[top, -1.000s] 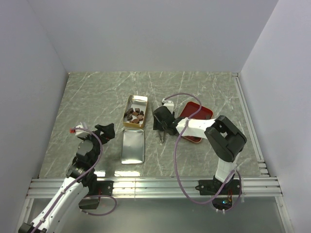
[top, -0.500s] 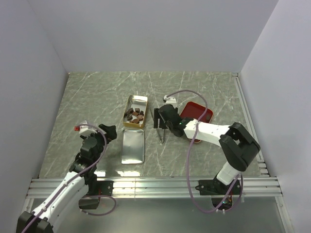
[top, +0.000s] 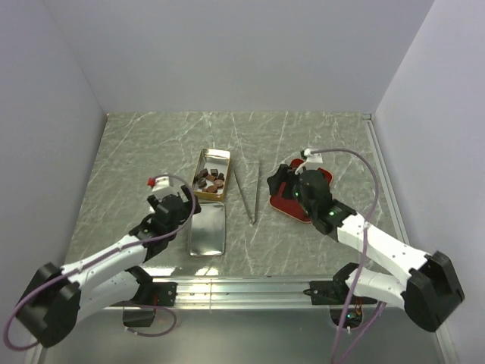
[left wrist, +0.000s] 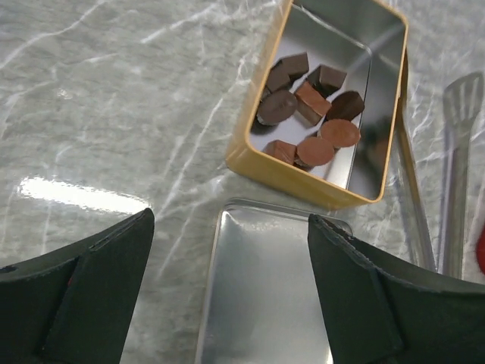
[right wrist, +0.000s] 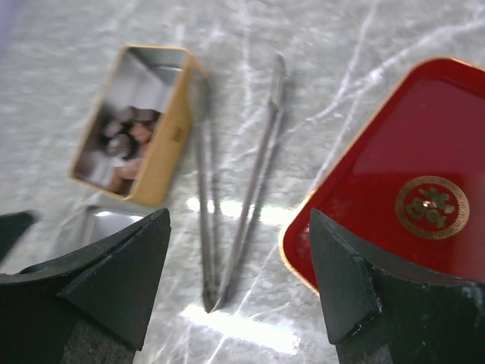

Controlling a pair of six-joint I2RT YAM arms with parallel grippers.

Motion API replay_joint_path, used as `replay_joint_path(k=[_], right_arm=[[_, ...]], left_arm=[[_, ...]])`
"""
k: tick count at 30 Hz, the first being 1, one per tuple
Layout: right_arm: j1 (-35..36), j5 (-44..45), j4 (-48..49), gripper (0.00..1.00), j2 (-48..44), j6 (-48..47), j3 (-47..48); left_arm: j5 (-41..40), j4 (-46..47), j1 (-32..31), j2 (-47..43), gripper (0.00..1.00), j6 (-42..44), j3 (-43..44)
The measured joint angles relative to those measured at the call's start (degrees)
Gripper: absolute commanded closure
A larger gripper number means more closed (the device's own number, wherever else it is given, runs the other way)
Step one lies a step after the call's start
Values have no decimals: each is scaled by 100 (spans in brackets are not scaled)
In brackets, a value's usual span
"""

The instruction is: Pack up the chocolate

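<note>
From above, my left gripper (top: 186, 208) hangs over the near left of the table (top: 136, 152), at the far corner of the silver lid (top: 207, 230); its jaws are spread and hold nothing. My right gripper (top: 277, 180) sits over the red tray (top: 292, 206), jaws likewise apart and empty. The chocolate (top: 211, 180) lies inside the gold tin (top: 214, 157), which stands just beyond the silver lid; metal tongs (top: 250, 199) lie flat between the tin and the red tray.

From my left wrist, my fingers (left wrist: 83, 296) stand wide with the lid below the gap. The tin lies just beyond it, its brown pieces gathered toward the near end; the tongs run along its right side.

From my right wrist, my fingers (right wrist: 98, 280) are released, with the tongs on the marble in the gap. The red tray, bearing a gold emblem, is at the right; the tin is blurred at the left, with the chocolate inside.
</note>
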Motion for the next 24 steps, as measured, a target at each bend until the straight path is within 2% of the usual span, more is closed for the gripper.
replay_joint_path(k=[6,13,24], right_arm=[[-243,-369,225,19,-673,-107,-531],[-796,-911,409,19,-905,-127,-1058],[-1012,-1628,654,20,-1360,-105,-1449]], left_arm=[[-538,-684,-525,1172,18,-59,973],[-1008,-1912,-979,1919,33,-424,1843],[-999,-3178,-1119,2218,42,-1213,1976]])
